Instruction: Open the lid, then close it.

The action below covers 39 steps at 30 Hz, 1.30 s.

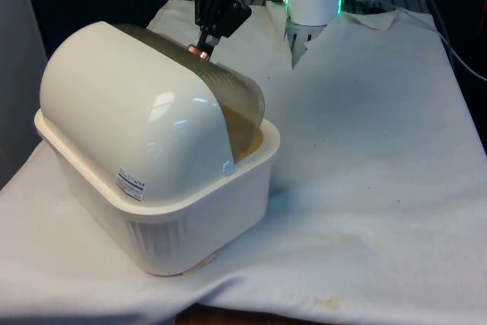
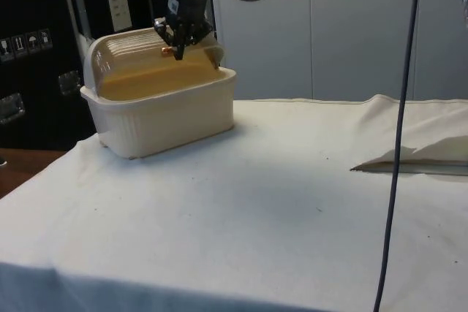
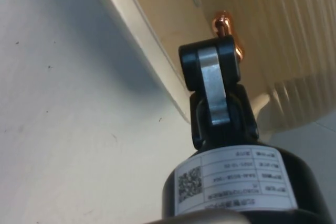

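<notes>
1. Lid (image 1: 228, 89): a ribbed, amber see-through roll cover on the bread box (image 1: 152, 188). It arches over the top of the box, and its lower edge hangs above the rim, leaving a gap that shows the yellowish inside.
2. Bread box stands on the cloth (image 1: 365, 188) toward the front view's left, its white domed end wall turned to that camera. In the side view the box (image 2: 164, 115) sits at the table's far corner before dark cabinets.
3. Handle (image 1: 201, 51): a small copper knob on the lid's outer face, high on the curve. It also shows in the side view (image 2: 167, 50) and in the wrist view (image 3: 226, 30).
4. Gripper (image 1: 207, 42) reaches down onto the lid from above and behind; in the side view the gripper (image 2: 178, 43) is right at the knob.
5. Fingers (image 3: 212, 77) look pressed close together, with their tips at the copper handle; whether they actually pinch it I cannot tell.
</notes>
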Tool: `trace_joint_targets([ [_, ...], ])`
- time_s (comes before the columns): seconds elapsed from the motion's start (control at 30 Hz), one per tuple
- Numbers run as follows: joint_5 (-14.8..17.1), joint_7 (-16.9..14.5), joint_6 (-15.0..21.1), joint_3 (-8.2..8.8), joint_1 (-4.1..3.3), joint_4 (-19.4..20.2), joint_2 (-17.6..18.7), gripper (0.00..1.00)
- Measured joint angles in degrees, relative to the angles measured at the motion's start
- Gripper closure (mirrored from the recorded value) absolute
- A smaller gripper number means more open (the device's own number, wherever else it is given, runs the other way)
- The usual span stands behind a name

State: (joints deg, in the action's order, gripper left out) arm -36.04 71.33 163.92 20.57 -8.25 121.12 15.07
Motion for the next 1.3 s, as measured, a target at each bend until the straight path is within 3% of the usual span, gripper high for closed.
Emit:
trace_joint_targets([
  [0.7, 0.0, 1.4, -0.1, 0.74, 0.00, -3.2, 0.6, 1.00],
  [1.3, 0.0, 1.6, -0.1, 2.35, 0.06, -6.3, 1.4, 1.00],
])
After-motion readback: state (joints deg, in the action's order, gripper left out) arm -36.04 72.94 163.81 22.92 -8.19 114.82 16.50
